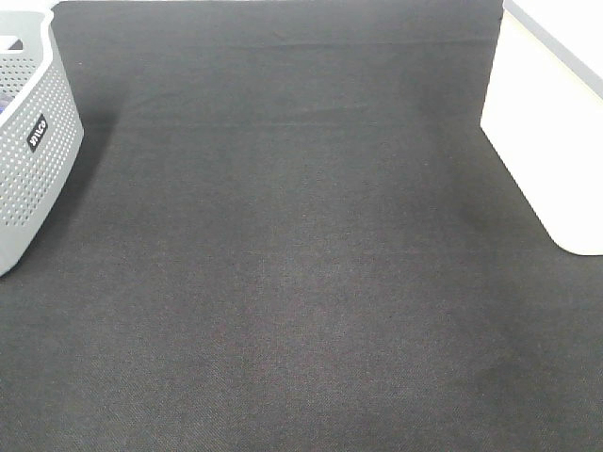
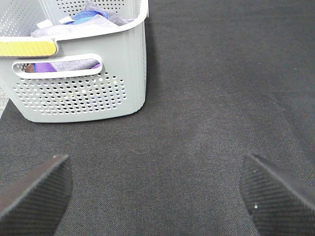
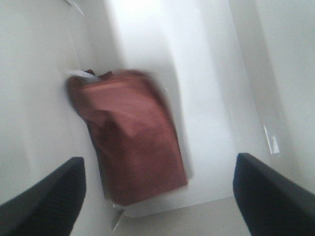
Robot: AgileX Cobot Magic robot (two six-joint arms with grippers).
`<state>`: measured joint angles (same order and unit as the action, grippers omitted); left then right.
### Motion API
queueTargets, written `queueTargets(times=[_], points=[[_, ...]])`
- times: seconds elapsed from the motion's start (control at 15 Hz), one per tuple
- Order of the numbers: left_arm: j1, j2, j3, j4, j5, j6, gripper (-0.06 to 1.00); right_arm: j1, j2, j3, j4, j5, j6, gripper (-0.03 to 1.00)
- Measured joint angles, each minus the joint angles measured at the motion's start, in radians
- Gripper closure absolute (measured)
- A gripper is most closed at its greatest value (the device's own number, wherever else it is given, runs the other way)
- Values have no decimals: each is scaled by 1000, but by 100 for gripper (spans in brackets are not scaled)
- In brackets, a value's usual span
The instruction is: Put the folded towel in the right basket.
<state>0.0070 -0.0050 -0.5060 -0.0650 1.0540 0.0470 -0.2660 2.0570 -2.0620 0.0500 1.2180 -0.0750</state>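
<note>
Folded towel blurred; right basket cut off at frame edge.

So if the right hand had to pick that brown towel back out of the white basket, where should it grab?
Probably from above, straight down into the right basket. The folded towel lies against one wall, so pinch its free long edge on the open-floor side. The picture is blurred, so the folds are unclear. The right hand is open.

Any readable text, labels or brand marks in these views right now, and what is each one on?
Small black label on the side of the grey perforated basket: white lettering, tilted and too small to read with confidence.
Yellow sticker on that basket's rim in the left wrist view: no text visible.
White tag beside the folded towel, inside the right basket: blurred, nothing legible.
No other writing shows.
</note>
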Motion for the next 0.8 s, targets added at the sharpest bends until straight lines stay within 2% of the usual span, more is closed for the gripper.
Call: queueTargets(times=[0.47,0.67,0.8], points=[[0,0,0,0,0,0,7,1,-180,13,115,2,6,17],[0,0,0,0,0,0,7,1,-328,150,198,2,-31,17],[0,0,0,0,0,0,7,1,-431,275,218,2,-53,17]])
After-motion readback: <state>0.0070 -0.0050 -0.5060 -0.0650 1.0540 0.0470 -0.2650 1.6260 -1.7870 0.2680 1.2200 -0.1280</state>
